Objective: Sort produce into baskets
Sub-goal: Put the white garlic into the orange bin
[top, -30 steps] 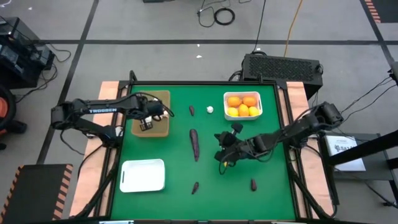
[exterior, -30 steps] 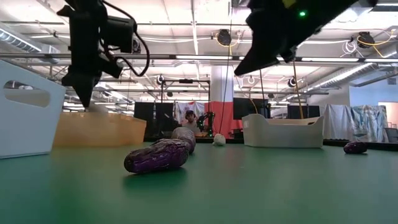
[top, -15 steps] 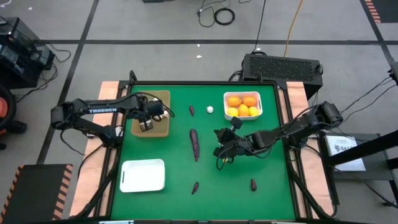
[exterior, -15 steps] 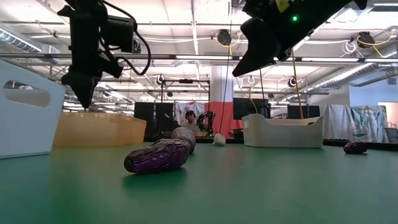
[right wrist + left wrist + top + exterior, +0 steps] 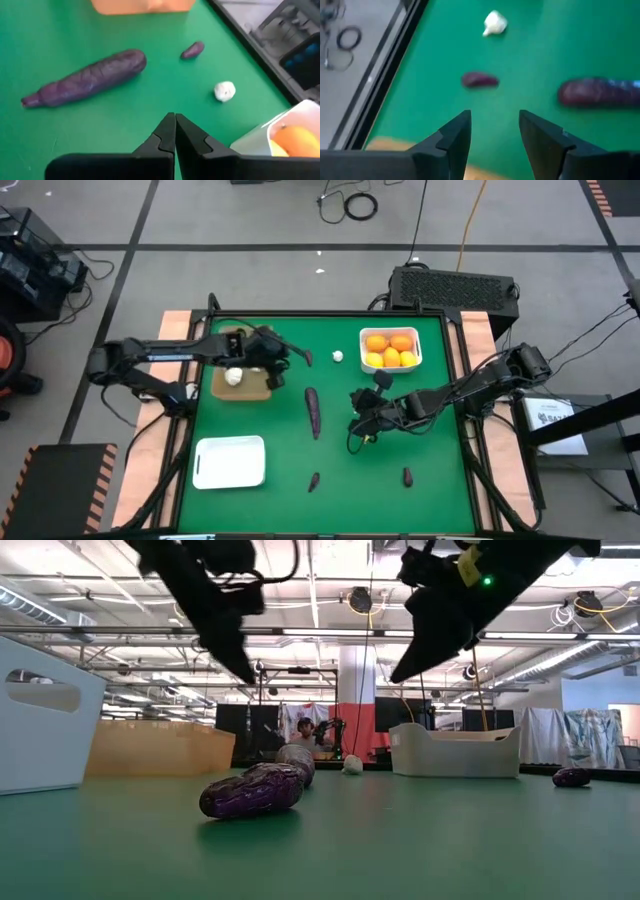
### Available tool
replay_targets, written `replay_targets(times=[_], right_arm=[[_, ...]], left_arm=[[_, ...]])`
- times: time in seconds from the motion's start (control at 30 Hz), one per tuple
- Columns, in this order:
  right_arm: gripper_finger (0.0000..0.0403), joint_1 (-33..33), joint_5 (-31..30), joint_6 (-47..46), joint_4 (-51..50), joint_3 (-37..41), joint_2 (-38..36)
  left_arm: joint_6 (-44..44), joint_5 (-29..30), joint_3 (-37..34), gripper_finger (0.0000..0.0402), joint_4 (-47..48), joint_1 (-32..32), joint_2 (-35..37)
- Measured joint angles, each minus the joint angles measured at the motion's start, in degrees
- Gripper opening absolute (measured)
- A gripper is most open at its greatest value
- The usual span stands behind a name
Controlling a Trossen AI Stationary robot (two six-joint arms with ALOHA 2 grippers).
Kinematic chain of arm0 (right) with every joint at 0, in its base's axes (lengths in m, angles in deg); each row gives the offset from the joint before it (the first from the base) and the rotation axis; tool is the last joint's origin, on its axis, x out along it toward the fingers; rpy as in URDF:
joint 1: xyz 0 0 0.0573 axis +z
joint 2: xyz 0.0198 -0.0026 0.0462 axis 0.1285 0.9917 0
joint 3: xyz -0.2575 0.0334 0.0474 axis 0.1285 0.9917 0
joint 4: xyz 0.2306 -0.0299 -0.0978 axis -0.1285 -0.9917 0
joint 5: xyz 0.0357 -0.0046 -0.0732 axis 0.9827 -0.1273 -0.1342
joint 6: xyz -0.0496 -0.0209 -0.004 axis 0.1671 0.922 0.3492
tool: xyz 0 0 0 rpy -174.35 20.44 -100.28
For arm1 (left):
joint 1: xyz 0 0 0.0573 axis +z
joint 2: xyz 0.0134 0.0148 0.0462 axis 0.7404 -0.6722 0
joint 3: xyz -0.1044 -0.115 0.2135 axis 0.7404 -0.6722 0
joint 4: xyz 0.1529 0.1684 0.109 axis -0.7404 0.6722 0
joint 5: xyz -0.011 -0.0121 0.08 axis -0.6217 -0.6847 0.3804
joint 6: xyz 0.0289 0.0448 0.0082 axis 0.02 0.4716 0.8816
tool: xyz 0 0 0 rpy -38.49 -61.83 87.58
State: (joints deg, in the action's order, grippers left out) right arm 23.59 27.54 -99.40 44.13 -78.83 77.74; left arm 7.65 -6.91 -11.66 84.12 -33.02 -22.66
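Left claw [image 5: 275, 363] has dropped 1 garlic bulb [image 5: 233, 377] in the tan tray [image 5: 257, 386], now half-open, empty; right claw [image 5: 362, 423] closed, empty, mid-frame.

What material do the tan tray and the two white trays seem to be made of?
The tan tray looks like smooth moulded plastic, with raised sides and rounded corners. The white trays look like smooth moulded plastic, with rounded corners and an even white surface. Neither is certain.

There are three trays: a tan one [image 5: 243, 364] and two white ones [image 5: 229, 461] [image 5: 392, 348]. Five citrus fruits [image 5: 389, 350] sit together. At least three garlic bulbs [image 5: 233, 377] [image 5: 338, 356] and four eggplants [image 5: 313, 411] [image 5: 308, 358] [image 5: 314, 481] [image 5: 407, 476] show.
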Motion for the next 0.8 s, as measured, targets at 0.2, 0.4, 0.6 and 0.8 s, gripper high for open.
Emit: replay_targets(times=[0.2, 0.4, 0.6, 0.8], right_arm=[[0.0, 0.0, 1.7, -2.1, -2.4, 0.0, 0.0], [0.0, 0.0, 4.3, -2.8, -2.9, 0.0, 0.0], [0.0, 0.0, 6.0, -2.6, -3.6, 0.0, 0.0], [0.0, 0.0, 6.0, -2.4, -4.7, 0.0, 0.0]], left_arm=[[4.2, -5.5, 4.8, 0.018, -9.0, -0.6, -10.6], [7.5, -5.9, 15.1, 0.023, -6.0, -0.6, -22.1], [9.0, 0.1, 23.9, 0.0285, -2.2, -0.6, -30.6], [13.4, -3.8, 32.8, 0.0295, 2.2, 0.0, -37.7]])
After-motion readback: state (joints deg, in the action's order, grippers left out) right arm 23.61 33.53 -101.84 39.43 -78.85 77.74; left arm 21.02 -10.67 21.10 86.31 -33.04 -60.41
